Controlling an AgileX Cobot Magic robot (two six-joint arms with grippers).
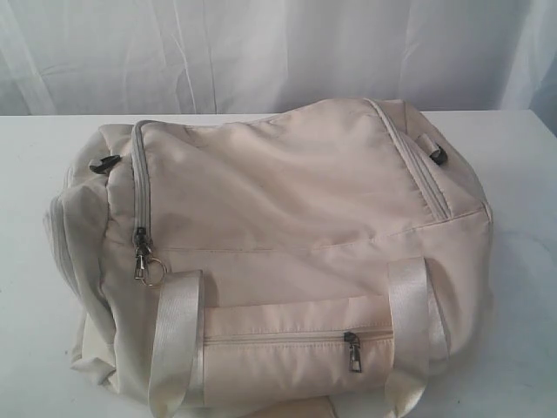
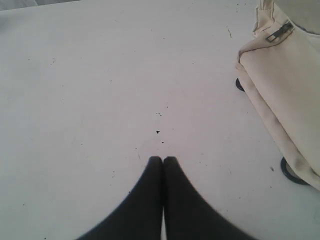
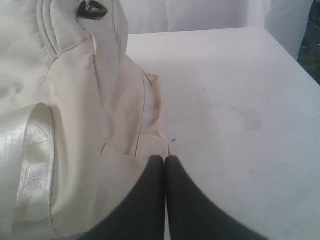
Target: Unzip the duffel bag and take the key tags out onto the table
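Observation:
The cream duffel bag point(image 1: 287, 226) lies zipped shut across the middle of the white table point(image 1: 35, 157). Its main grey zipper pull point(image 1: 142, 258) with a metal ring hangs at the bag's left end; a front pocket pull point(image 1: 352, 351) sits low on the front. The key tags are hidden. Neither gripper shows in the exterior view. In the left wrist view my left gripper point(image 2: 163, 159) is shut, empty, over bare table beside the bag's end point(image 2: 285, 85). My right gripper point(image 3: 165, 157) is shut, empty, at the bag's other end point(image 3: 75, 115).
White curtains point(image 1: 278, 52) hang behind the table. Shiny webbing handles point(image 1: 178, 340) run over the bag's front. Black feet point(image 2: 292, 172) stick out under the bag. A black strap loop point(image 3: 91, 9) sits on its right end. The table edge point(image 3: 287, 47) runs near the right arm.

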